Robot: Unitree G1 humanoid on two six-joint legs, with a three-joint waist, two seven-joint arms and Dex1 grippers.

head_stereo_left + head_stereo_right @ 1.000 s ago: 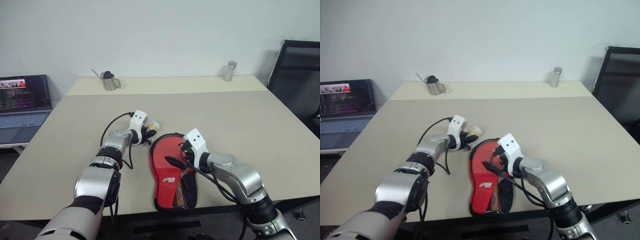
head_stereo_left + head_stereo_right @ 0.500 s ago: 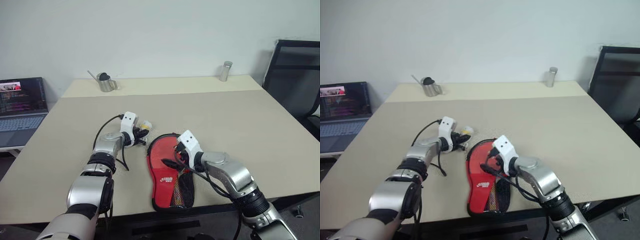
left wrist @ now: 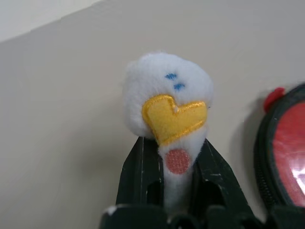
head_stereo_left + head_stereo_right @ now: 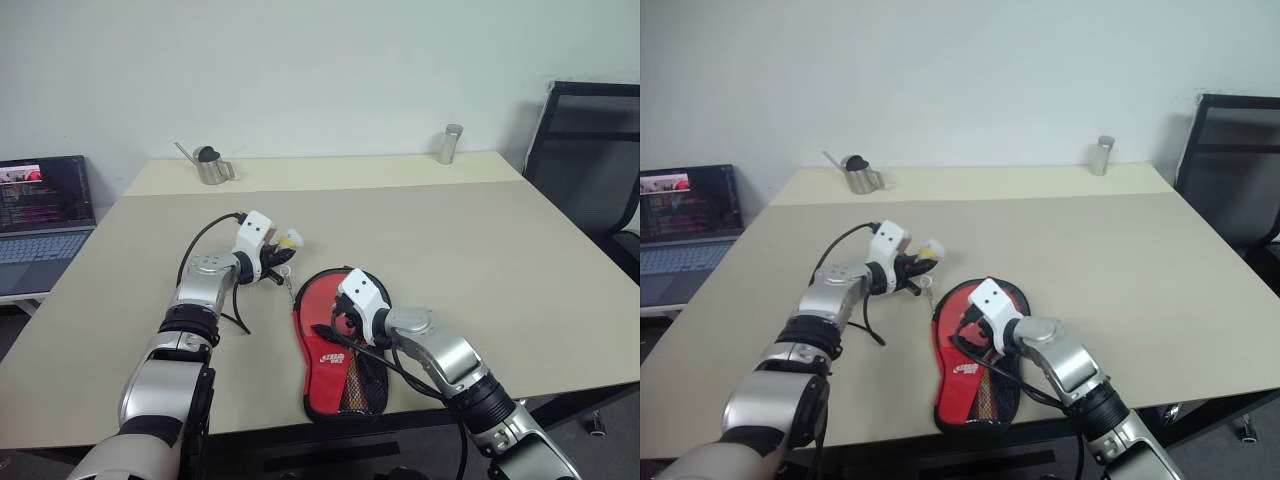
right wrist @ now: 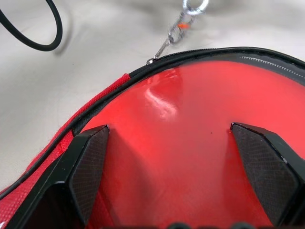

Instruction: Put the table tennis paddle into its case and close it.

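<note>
The case (image 4: 333, 362) lies red side up near the table's front edge, white logo and mesh pocket toward me. My right gripper (image 5: 167, 128) is open, its fingers spread wide over the glossy red top of the case (image 5: 190, 157). My left gripper (image 3: 177, 160) is shut on a small white plush duck charm (image 3: 164, 95), held just above the table to the left of the case's round end. A short metal chain (image 5: 183, 21) links the charm to the zipper pull at the case's rim. The paddle is hidden.
At the far edge of the table (image 4: 480, 230) stand a metal pitcher (image 4: 210, 167) on the left and a metal cylinder (image 4: 450, 144) on the right. A laptop (image 4: 40, 205) sits off the left side and a black chair (image 4: 590, 150) off the right.
My left gripper has risen a little with the duck charm and rolled. My right gripper has sunk and shifted left onto the case's round end.
</note>
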